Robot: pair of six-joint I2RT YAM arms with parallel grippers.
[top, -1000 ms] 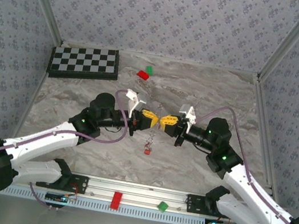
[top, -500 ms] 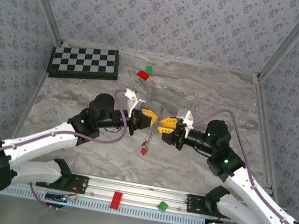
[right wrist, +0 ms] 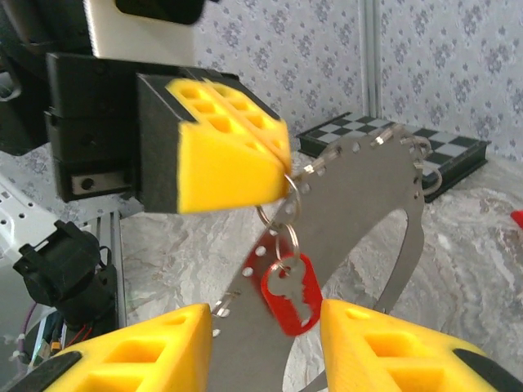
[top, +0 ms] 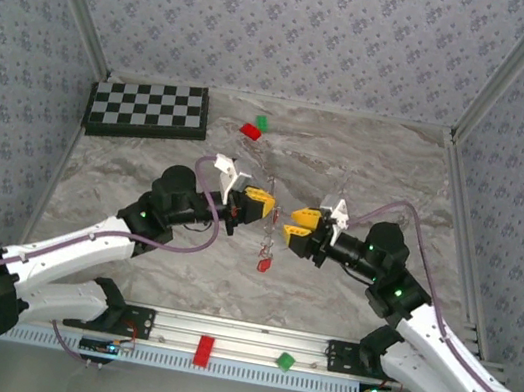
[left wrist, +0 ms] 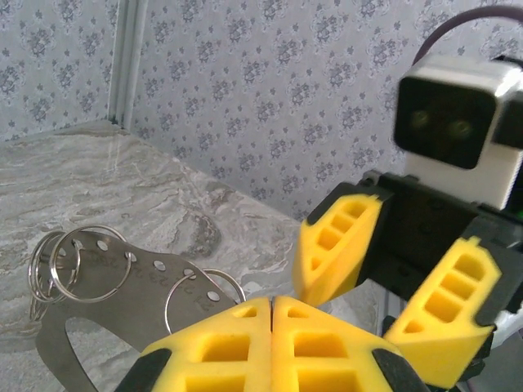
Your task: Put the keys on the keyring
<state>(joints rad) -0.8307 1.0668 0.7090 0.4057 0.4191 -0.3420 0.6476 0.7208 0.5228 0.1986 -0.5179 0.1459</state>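
The left tool (top: pixel 262 206) has its yellow pads pressed together on the keyring (right wrist: pixel 359 196). It pinches the grey perforated band by a small split ring at one edge and holds it up off the marbled worktop (top: pixel 377 176), near the middle. One red-headed key (right wrist: pixel 288 290) hangs from a small split ring on the band, at 6 o'clock below the pinch. The right tool (top: pixel 299 225) sits just at 3 o'clock of the left one, jaws part-way apart with nothing between them.

The band looks like thin, light sheet, likely to flex and swing about a single pinch. It could twist on the ring in the pads, so a second hold belongs on the flat of the band, across its width, not on the wire. A cluster of split rings (left wrist: pixel 65 265) sits at one end; they are probably springy and stiff for their size. The key is tiny and dangles freely, so it is best taken flat on its plastic head.
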